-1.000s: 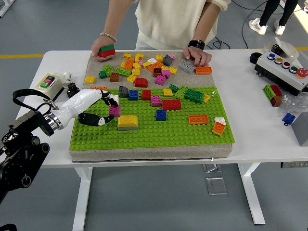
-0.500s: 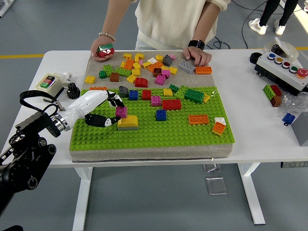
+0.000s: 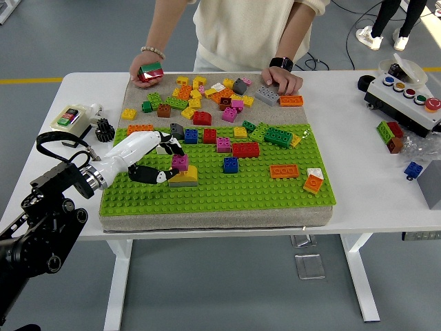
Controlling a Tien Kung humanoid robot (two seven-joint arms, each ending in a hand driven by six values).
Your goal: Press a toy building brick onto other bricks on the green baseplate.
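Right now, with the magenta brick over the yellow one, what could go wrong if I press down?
The small magenta brick in the left hand seems to sit over the left end of the yellow curved brick, so its studs may miss and it may tip. The black thumb lies close beside that brick and could get in the way.

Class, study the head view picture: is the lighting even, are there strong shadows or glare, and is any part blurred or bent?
Head view: even, soft overhead light; only faint shadows under the small plastic bricks on the green studded baseplate; no glare on the white table; the robot's left hand holding a small magenta brick looks sharp, without motion blur; table edges look straight, with no clear distortion.
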